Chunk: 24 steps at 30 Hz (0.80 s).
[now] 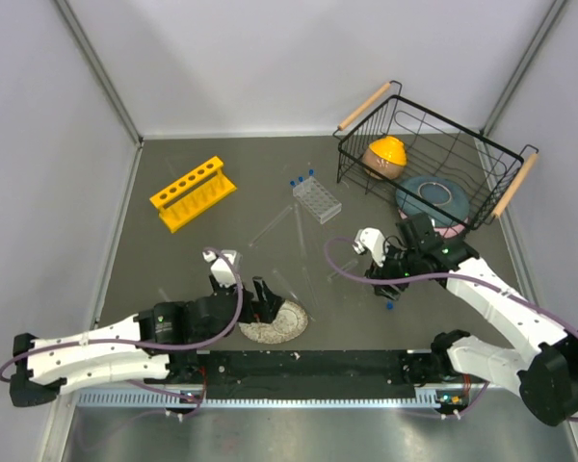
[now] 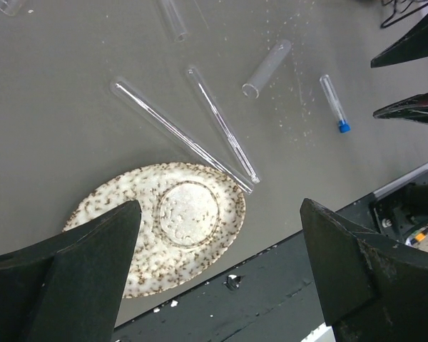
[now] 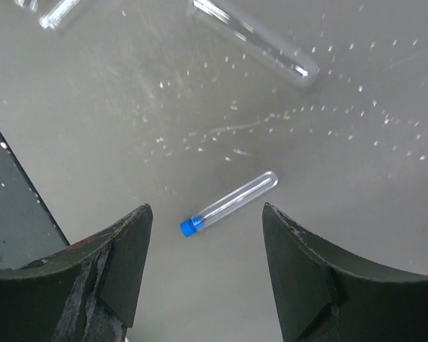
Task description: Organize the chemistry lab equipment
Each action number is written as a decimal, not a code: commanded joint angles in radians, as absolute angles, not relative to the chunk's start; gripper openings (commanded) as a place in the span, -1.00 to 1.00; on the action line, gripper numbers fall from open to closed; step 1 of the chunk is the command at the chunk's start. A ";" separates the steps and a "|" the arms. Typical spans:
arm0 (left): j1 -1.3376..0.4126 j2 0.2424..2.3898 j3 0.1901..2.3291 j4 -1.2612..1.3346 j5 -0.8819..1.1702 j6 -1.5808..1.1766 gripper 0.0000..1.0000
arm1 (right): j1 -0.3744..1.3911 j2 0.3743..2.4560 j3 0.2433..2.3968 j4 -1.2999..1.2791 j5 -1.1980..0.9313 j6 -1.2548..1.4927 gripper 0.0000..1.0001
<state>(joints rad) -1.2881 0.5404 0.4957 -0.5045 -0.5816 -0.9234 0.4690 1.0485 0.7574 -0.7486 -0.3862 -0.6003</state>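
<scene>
The right gripper point(image 3: 207, 208) is hanging with its jaws parted and empty over a blue-capped vial point(image 3: 228, 203) lying flat on the table point(image 3: 342, 142). The left gripper point(image 2: 221, 206) is gaping wide, holding nothing, above the speckled disc point(image 2: 164, 228), with two long test tubes point(image 2: 178, 135) lying just beside it. Only the overhead view is showing the yellow rack point(image 1: 193, 192) and the clear rack point(image 1: 318, 202).
</scene>
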 commanded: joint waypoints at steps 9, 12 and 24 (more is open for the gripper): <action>-1.184 0.716 0.545 -0.374 -0.401 -0.838 0.98 | 0.474 1.087 0.687 -0.776 -0.348 -0.597 0.29; -1.174 0.733 0.526 -0.330 -0.380 -0.844 0.98 | 0.474 1.126 0.692 -0.764 -0.301 -0.581 0.29; -1.152 0.718 0.477 -0.259 -0.350 -0.864 0.98 | 0.472 1.296 0.684 -0.675 -0.227 -0.525 0.20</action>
<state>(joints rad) -1.1633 0.7372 0.4927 -0.3336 -0.3653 -0.8616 0.4690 1.2747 0.6804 -0.7216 -0.2493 -0.5491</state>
